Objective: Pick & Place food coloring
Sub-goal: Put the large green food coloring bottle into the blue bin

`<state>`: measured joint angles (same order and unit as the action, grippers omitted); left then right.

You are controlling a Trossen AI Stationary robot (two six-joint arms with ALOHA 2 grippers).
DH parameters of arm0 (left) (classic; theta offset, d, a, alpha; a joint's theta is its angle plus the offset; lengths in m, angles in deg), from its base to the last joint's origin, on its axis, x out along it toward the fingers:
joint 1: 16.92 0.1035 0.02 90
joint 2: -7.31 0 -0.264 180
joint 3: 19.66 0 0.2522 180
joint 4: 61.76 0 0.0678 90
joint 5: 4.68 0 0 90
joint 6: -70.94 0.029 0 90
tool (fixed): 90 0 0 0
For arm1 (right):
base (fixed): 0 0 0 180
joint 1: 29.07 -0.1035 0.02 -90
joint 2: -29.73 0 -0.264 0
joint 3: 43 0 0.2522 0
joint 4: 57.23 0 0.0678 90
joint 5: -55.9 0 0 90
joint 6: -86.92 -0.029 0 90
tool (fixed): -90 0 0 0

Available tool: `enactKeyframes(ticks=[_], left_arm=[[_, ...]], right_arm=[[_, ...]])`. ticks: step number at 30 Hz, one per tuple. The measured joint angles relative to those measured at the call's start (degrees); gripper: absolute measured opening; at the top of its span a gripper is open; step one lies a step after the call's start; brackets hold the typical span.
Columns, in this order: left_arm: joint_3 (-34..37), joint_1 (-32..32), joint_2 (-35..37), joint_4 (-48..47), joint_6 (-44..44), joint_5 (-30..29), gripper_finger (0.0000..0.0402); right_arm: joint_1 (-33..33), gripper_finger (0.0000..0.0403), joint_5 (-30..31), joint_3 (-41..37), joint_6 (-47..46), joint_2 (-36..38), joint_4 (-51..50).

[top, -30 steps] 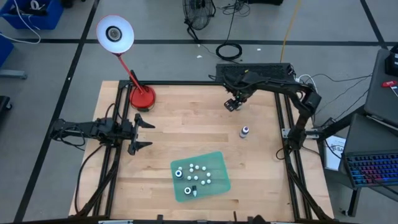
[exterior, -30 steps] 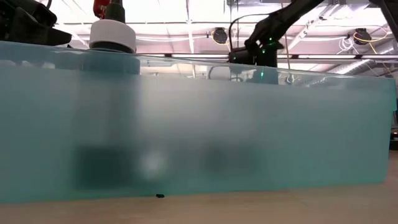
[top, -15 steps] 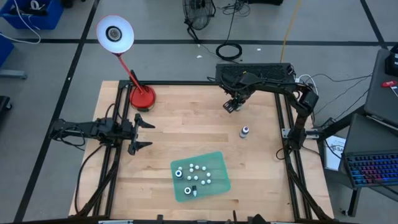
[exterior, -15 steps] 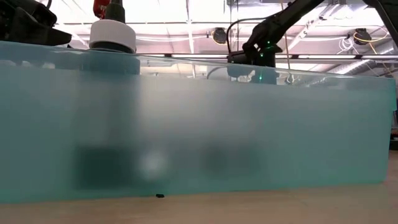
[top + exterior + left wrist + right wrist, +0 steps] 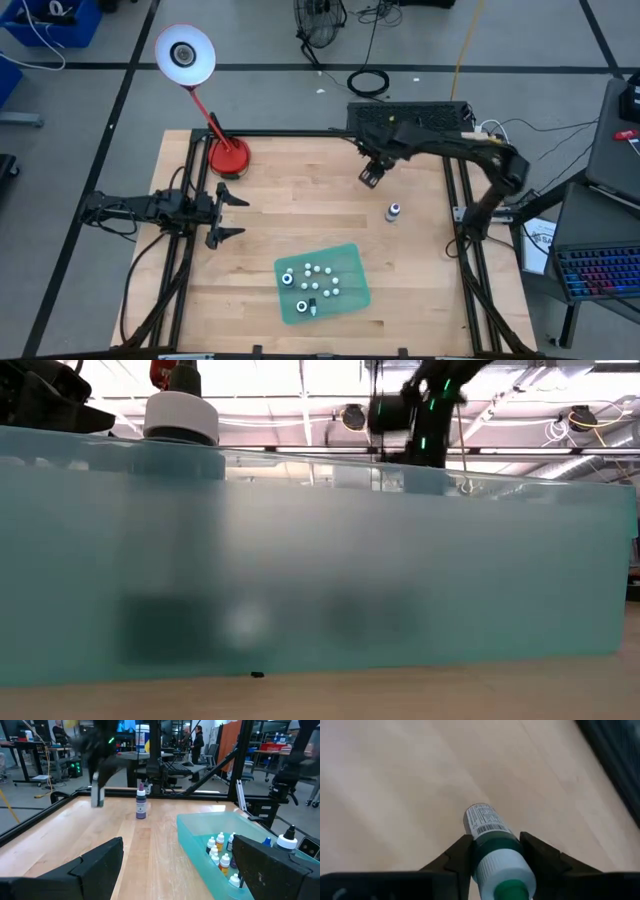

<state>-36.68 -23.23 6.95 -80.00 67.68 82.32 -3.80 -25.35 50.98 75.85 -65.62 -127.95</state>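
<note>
One tiny green bottle with a white cap [image 5: 492, 847] is being squeezed between the right gripper's [image 5: 370, 177] fingers, while another small dark bottle [image 5: 394, 211] is waiting just beside it and the teal plastic tray [image 5: 350, 258] farther off is already holding several.

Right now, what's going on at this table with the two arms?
The right end effector has closed on a small green food coloring bottle and holds it above the far side of the wooden table. Another bottle stands upright on the table nearby. More small bottles sit in a teal tray at the near side. The left end effector waits open at the left edge, holding nothing.
</note>
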Motion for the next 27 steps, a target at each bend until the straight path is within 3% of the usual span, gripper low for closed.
enactKeyframes(ticks=[5, 10, 16, 23, 27], left_arm=[[0.0, 0.0, 0.0, 0.0, 0.0, 0.0, 0.0365], [0.0, 0.0, 0.0, 0.0, 0.0, 0.0, 0.0365], [0.0, 0.0, 0.0, 0.0, 0.0, 0.0, 0.0365], [0.0, 0.0, 0.0, 0.0, 0.0, 0.0, 0.0365], [0.0, 0.0, 0.0, 0.0, 0.0, 0.0, 0.0365]], right_arm=[[-13.1, 0.0129, -2.8, 0.1, -4.5, 10.2, 4.8], [-28.7, 0.0129, -0.5, 0.1, -11.7, 11.5, 7.1], [-38.9, 0.0129, 3.3, 6.1, -16.7, 3.8, 1.9], [-43.2, 0.0129, 3.2, 18.6, -13.5, -9.0, -3.2], [-43.8, 0.0129, 3.1, 21.9, -11.8, -14.0, -4.6]])
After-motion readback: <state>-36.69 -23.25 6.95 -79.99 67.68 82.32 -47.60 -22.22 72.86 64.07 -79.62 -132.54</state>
